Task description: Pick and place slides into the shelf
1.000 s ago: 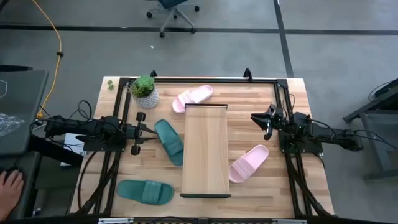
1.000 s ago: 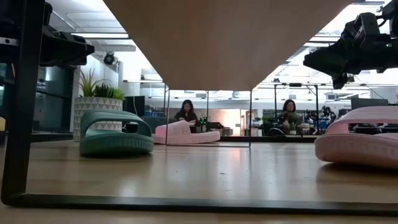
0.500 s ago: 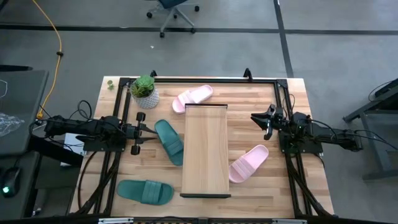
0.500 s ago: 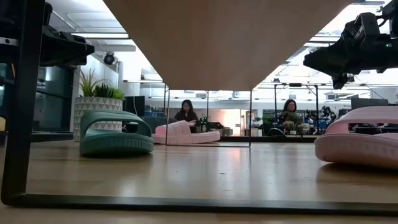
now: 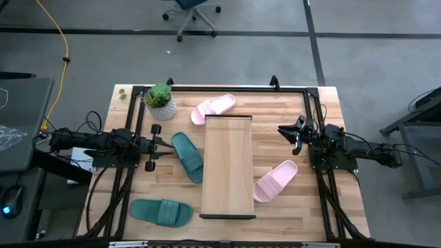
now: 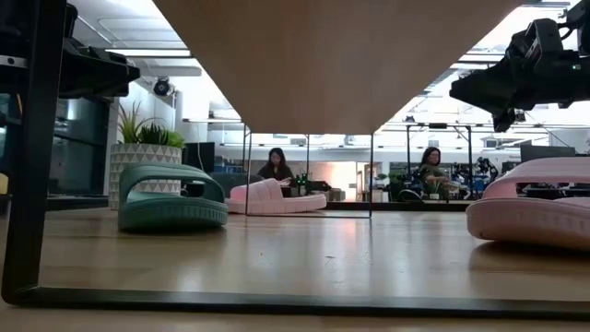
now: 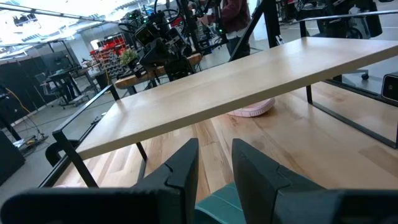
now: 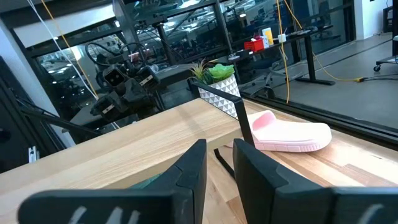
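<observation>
The shelf (image 5: 228, 165), a light-wood board on a thin black frame, stands mid-table. One pink slide (image 5: 213, 108) lies at its far end and another (image 5: 275, 180) to its right. A teal slide (image 5: 187, 156) lies on its sole just left of the shelf, and a second (image 5: 160, 212) lies near the front left corner. My left gripper (image 5: 167, 146) hangs part open above the table beside the nearer teal slide (image 7: 217, 202). My right gripper (image 5: 282, 129) waits part open right of the shelf, above the table (image 6: 502, 97).
A potted plant (image 5: 160, 101) stands at the far left, close to the far pink slide. Black frame rails (image 5: 220, 87) run along the table's far edge and both sides. People sit in the room beyond the table (image 6: 275, 166).
A person's hand off the table's near left corner has drawn out of view. Both arms and all slides have kept still.
</observation>
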`<state>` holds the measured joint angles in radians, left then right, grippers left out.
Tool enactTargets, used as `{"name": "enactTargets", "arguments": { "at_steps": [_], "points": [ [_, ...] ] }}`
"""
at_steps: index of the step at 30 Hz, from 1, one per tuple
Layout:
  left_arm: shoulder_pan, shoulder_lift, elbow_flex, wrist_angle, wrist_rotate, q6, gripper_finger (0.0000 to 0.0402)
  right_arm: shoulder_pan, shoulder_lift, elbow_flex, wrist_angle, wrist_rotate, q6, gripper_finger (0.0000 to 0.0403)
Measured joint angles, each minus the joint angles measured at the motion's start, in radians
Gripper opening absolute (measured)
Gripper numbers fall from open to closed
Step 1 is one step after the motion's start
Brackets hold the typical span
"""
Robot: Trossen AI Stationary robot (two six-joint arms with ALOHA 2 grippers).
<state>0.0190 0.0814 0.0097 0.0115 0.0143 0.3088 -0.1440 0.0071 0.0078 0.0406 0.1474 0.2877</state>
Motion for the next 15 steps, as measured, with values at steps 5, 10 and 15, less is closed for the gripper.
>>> {"name": "enactTargets", "arguments": {
  "at_steps": [5, 10, 15],
  "points": [
    [0.000, 0.000, 0.000, 0.000, 0.000, 0.000, 0.0085, 0.000, 0.000, 0.000, 0.000, 0.000, 0.000, 0.0071],
    [0.000, 0.000, 0.000, 0.000, 0.000, 0.000, 0.0085, 0.000, 0.000, 0.000, 0.000, 0.000, 0.000, 0.0071],
    [0.000, 0.000, 0.000, 0.000, 0.000, 0.000, 0.0085, 0.000, 0.000, 0.000, 0.000, 0.000, 0.000, 0.0071]
  ]
}}
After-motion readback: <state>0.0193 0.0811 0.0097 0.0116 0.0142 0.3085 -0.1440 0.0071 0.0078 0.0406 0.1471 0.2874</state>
